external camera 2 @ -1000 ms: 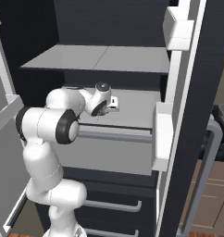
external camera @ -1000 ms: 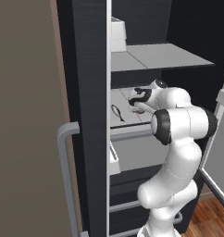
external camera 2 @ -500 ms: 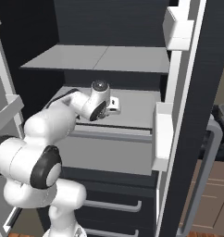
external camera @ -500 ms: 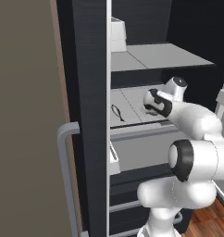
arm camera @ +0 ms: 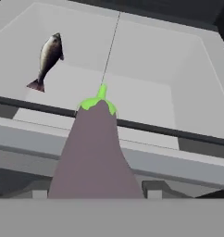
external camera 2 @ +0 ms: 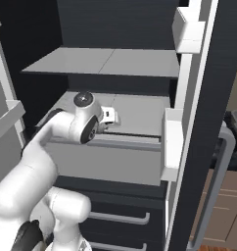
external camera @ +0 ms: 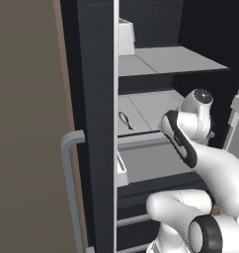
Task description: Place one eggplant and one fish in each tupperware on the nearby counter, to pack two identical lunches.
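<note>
Setting: rendered domestic kitchen. An opened dark refrigerator (external camera 2: 115, 29) was recorded, fitted with grey shelves (external camera 2: 110, 61), white door bins (external camera 2: 172, 144) and a grey bar handle (external camera: 69, 183). Drawers with bar pulls (external camera 2: 118, 218) were noted below. Wood flooring (external camera 2: 223, 235) was seen beside it. Food was stored inside: a fish (arm camera: 48, 58) and an eggplant (arm camera: 93, 152).

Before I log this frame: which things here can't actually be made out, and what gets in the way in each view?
- Eggplant's lower end: hand view, cut off at the bottom.
- Fish: left base view, too small and dark for detail.
- Gripper fingers: right base view, hidden behind the hand.
</note>
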Robot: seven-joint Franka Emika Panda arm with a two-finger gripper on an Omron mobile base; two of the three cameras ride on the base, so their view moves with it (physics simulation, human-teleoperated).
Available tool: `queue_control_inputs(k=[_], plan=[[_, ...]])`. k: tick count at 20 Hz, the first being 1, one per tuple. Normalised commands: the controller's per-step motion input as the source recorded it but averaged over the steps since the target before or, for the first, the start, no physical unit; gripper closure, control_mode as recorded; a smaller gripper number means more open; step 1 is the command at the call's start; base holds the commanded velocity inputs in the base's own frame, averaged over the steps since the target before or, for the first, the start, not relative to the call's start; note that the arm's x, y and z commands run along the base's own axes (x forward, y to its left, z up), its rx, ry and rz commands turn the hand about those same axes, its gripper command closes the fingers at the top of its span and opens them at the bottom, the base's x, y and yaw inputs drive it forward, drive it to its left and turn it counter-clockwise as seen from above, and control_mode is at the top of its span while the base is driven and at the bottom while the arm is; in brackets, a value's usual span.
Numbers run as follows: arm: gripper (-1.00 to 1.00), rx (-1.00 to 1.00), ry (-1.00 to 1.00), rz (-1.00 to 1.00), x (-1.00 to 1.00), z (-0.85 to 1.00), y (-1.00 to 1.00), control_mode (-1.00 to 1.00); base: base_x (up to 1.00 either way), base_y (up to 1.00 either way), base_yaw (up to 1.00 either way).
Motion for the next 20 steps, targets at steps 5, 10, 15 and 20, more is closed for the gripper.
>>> queue_control_inputs(k=[5, 10, 15, 20], plan=[[1.00, -0.02, -0.17, 0.00, -1.00, 0.46, 0.00, -1.00, 0.00, 0.00, 0.00], [1.00, 0.00, -0.06, 0.00, -1.00, 0.75, -0.09, -1.00, 0.00, 0.00, 0.00], [1.00, 0.00, 0.00, 0.00, -1.00, 0.93, -0.11, -1.00, 0.00, 0.00, 0.00], [1.00, 0.00, 0.01, -0.01, -0.99, 0.91, 0.00, -1.00, 0.00, 0.00, 0.00]])
